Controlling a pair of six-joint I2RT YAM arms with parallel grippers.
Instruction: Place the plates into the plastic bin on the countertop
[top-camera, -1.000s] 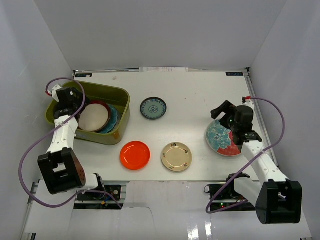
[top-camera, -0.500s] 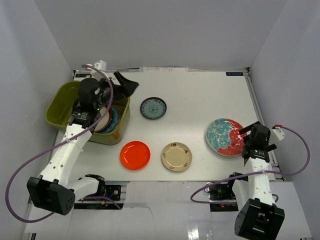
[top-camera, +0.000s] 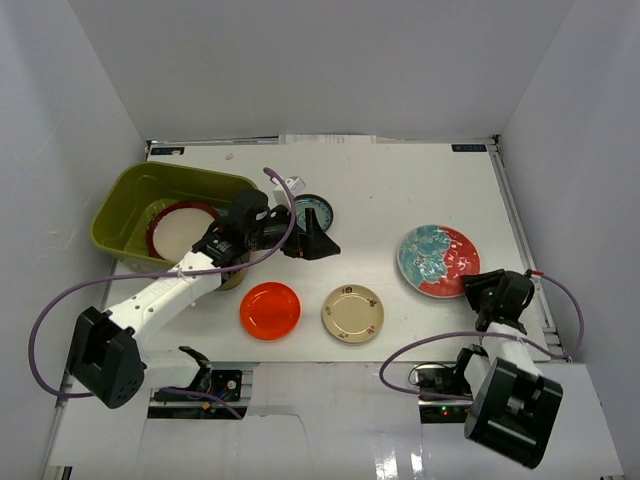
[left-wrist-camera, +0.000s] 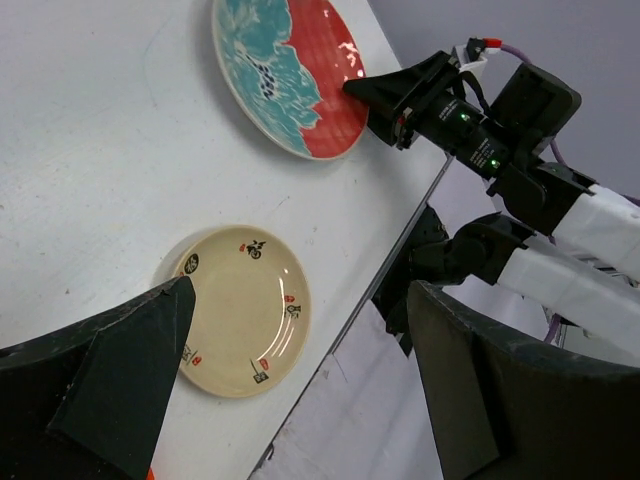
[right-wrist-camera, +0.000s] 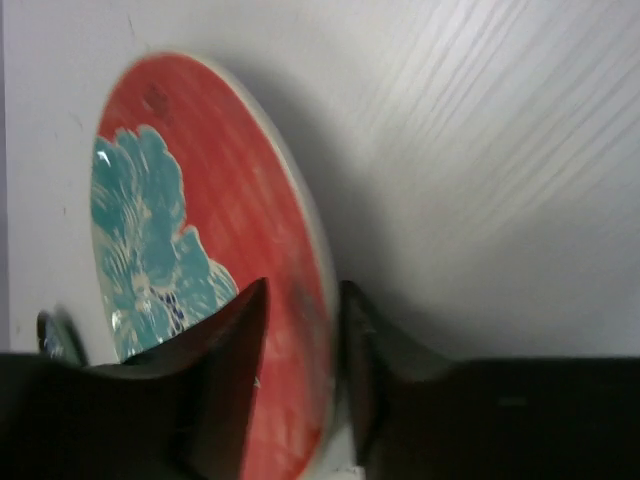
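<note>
The olive-green plastic bin (top-camera: 135, 195) stands at the far left of the countertop (top-camera: 400, 190) and holds a maroon-rimmed cream plate (top-camera: 182, 230). My left gripper (top-camera: 318, 232) hangs open over the small teal patterned plate (top-camera: 318, 207), which it partly hides. In the left wrist view the left gripper (left-wrist-camera: 310, 390) has nothing between its wide-spread fingers. The cream-yellow plate (top-camera: 353, 313) (left-wrist-camera: 240, 310) lies near the front edge. My right gripper (top-camera: 482, 291) (right-wrist-camera: 300, 295) is shut on the near-right rim of the red-teal plate (top-camera: 436, 260) (right-wrist-camera: 190, 200) (left-wrist-camera: 290, 75).
A plain orange-red plate (top-camera: 270, 310) lies left of the cream-yellow one, close to the front edge. White walls close in the table on three sides. The left arm's purple cable (top-camera: 60, 300) loops out to the left of the bin.
The left arm has swung out of the bin to the table's middle. The right arm dropped to the red-teal plate's near edge, its jaws closed on the rim, and the plate shifted slightly left and farther back.
</note>
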